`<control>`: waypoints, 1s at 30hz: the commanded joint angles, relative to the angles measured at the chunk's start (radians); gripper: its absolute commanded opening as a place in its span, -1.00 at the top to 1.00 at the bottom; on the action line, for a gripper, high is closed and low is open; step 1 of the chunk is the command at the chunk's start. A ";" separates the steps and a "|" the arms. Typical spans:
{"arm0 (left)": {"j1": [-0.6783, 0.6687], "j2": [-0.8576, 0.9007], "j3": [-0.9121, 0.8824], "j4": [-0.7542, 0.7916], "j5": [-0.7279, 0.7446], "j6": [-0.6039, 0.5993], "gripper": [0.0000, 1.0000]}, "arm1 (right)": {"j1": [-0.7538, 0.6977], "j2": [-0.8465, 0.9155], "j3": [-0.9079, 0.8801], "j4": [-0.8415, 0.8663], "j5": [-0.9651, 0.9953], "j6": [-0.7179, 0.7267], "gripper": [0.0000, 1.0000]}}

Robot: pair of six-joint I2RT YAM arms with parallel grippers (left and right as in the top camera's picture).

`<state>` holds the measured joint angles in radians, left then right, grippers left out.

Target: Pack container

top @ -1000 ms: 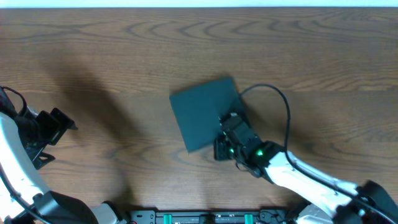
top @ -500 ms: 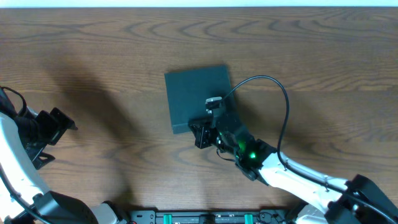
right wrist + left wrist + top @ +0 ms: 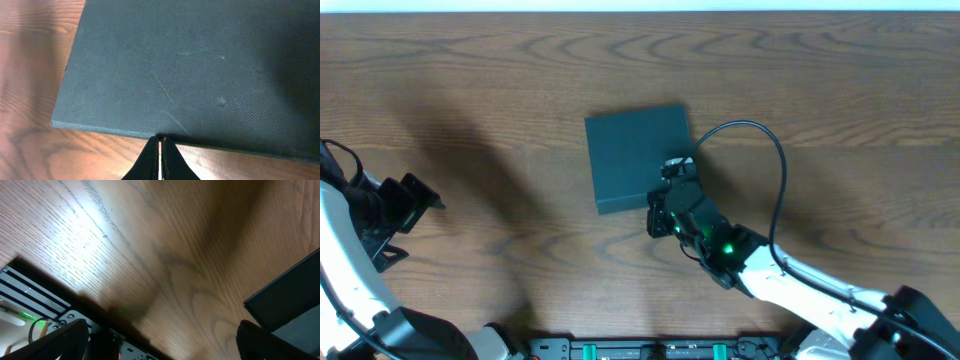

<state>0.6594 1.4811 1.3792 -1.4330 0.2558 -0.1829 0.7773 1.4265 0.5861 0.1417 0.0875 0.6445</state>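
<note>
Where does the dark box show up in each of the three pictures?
Overhead: the box lies mid-table, with the right claw at its near edge.
Left wrist: a dark corner at the right edge, probably the box.
Right wrist: it fills most of the picture, with the shut claw at its near edge.
Shared landmark: the wood-grain table.

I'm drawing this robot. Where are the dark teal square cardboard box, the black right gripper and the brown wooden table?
dark teal square cardboard box (image 3: 635, 155), overhead view, middle of its lid.
black right gripper (image 3: 160, 142), right wrist view, between its shut fingertips.
brown wooden table (image 3: 840, 80), overhead view, bare top.
</note>
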 commanded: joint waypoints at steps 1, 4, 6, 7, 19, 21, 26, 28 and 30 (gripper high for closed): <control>0.004 -0.003 0.011 -0.003 -0.004 0.000 -0.91 | -0.006 0.058 0.007 0.004 0.064 -0.021 0.88; 0.004 -0.003 0.011 -0.003 -0.004 0.000 -0.90 | -0.003 0.066 0.008 0.007 0.062 -0.021 0.88; 0.004 -0.003 0.011 -0.003 -0.004 0.000 -0.90 | -0.003 0.052 0.008 0.021 0.062 -0.022 0.88; 0.004 -0.003 0.011 -0.003 -0.004 0.000 -0.90 | -0.003 0.040 0.008 0.023 0.061 -0.027 0.89; 0.004 -0.003 0.011 -0.003 -0.004 0.000 -0.91 | -0.129 -0.139 0.162 -0.140 -0.326 -0.202 0.92; 0.004 -0.003 0.011 -0.003 -0.004 0.000 -0.91 | -0.151 -0.095 0.289 -0.268 -0.358 -0.291 0.94; 0.004 -0.003 0.011 -0.002 -0.004 0.000 -0.90 | -0.152 0.029 0.567 -0.521 -0.426 -0.491 0.92; 0.004 -0.003 0.011 -0.002 -0.004 0.000 -0.91 | -0.148 0.103 0.691 -0.634 -0.429 -0.549 0.92; 0.004 -0.003 0.011 -0.003 -0.004 0.000 -0.91 | -0.136 0.187 0.821 -0.732 -0.427 -0.608 0.92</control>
<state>0.6594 1.4811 1.3792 -1.4330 0.2558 -0.1829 0.6308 1.5242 1.2854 -0.5339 -0.3016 0.1844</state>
